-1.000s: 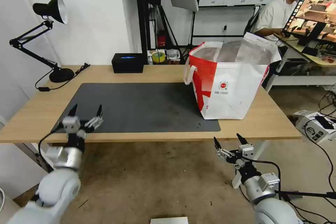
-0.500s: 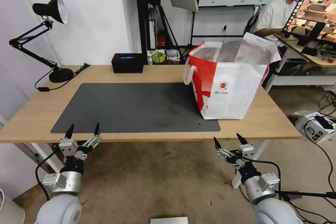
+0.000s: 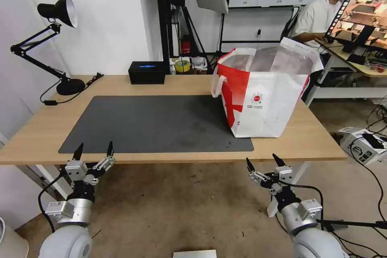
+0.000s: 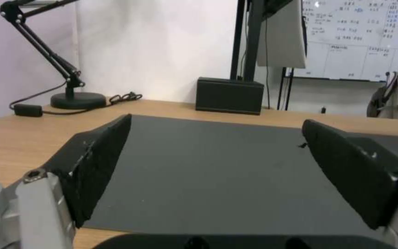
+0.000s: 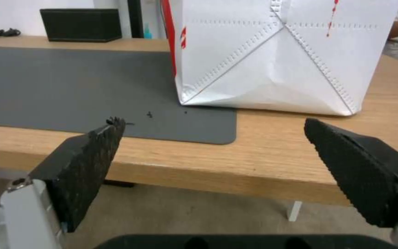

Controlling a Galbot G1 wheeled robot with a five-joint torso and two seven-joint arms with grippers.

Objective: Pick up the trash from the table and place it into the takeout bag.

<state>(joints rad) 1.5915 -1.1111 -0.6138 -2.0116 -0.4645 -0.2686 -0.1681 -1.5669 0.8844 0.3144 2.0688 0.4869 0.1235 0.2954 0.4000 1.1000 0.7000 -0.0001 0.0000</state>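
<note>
On the far left of the wide light-wood tabletop stands a black hinged desk lamp with its round base near the back edge. The left pincer is raised above tabletop height in front of the tabletop's near edge, at the left corner of the large dark grey rectangular mat; its two black fingers are spread wide apart and hold nothing. In the left wrist view the mat stretches away between those fingers toward a black rectangular box at the back edge. Toward the right end stands the large boxy red-and-white takeout bag with silver foil lining, upright and open-topped, its base partly on the mat's right end and partly on bare wood. What lies inside it cannot be made out. The right pincer hovers just above tabletop height at the near edge, in front of the bag, fingers wide apart and empty.
</note>
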